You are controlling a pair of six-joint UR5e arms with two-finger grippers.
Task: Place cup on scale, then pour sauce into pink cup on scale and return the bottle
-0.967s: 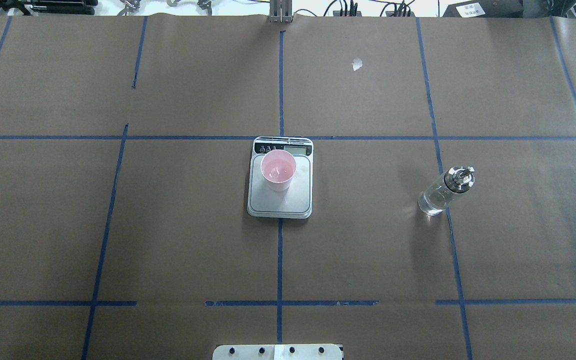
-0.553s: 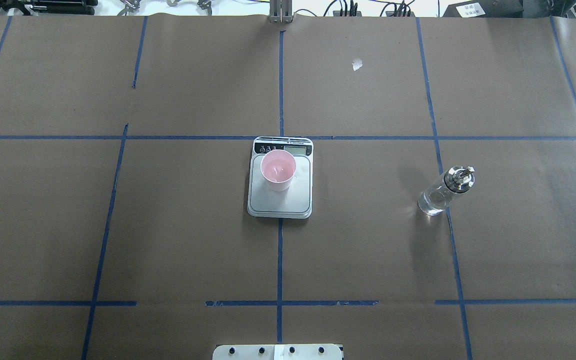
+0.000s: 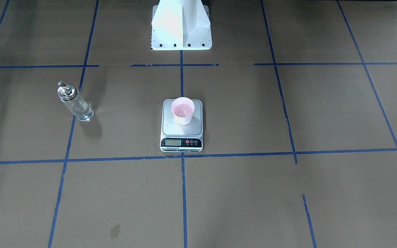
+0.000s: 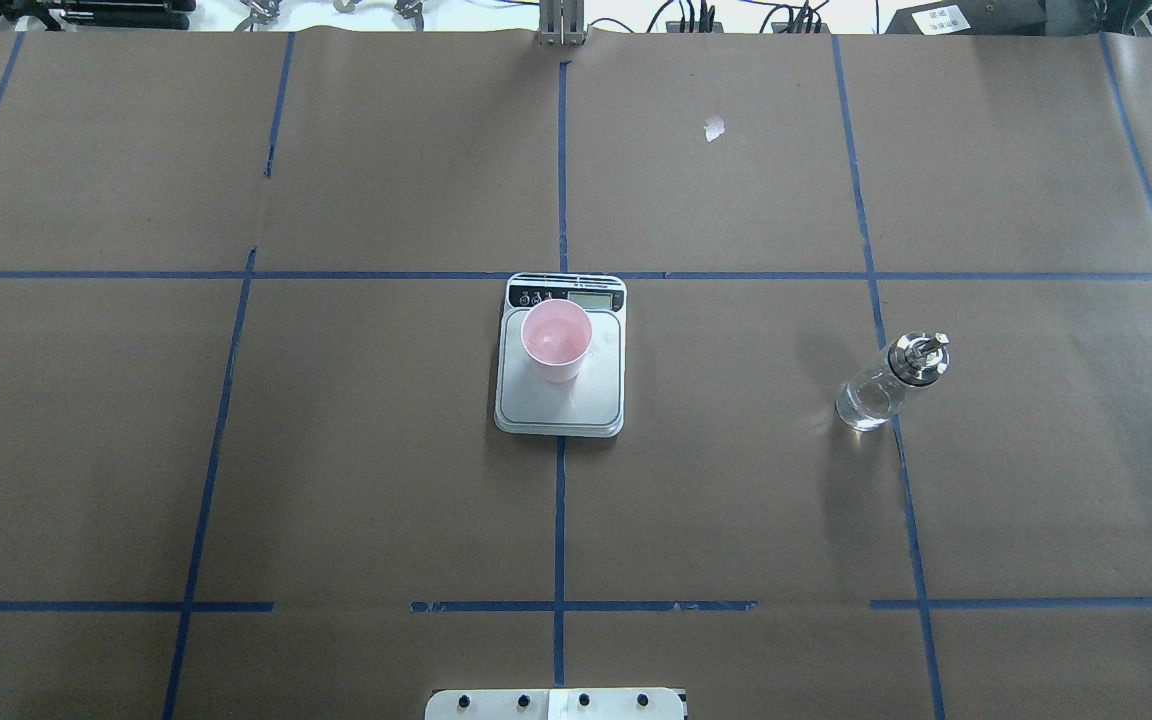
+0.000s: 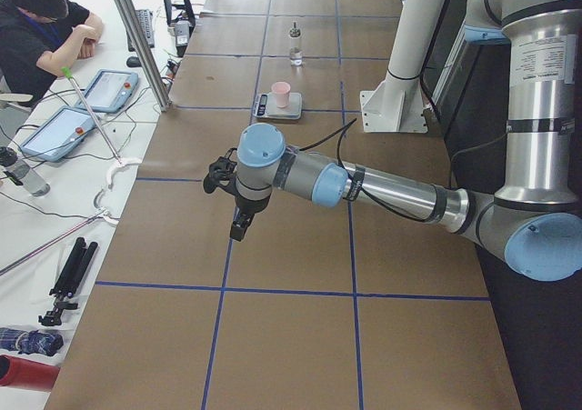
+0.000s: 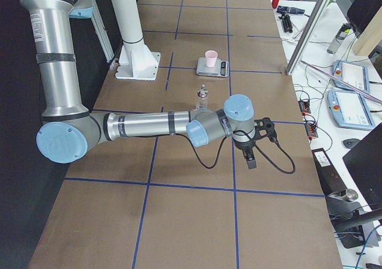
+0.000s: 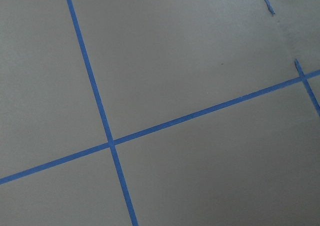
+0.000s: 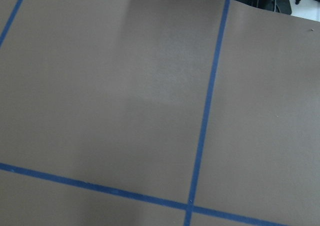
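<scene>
Pink cup (image 4: 556, 340) stood mouth-up on the scale (image 4: 561, 405), bottle (image 4: 886, 385) upright well to my right, long axis vertical, cap topmost, my left hand (image 5: 236, 221) and right hand (image 6: 249, 158) apart.

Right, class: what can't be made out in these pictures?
Scale reading: digits too small, front-facing and overhead views.
Pink cup contents: indistinct against its pink inside, same views.
Left claw, right claw: side views only.
Wrist views: mostly paper and tape.

A seated person (image 5: 35, 51) beside the blue-taped brown table (image 4: 386, 450)
</scene>
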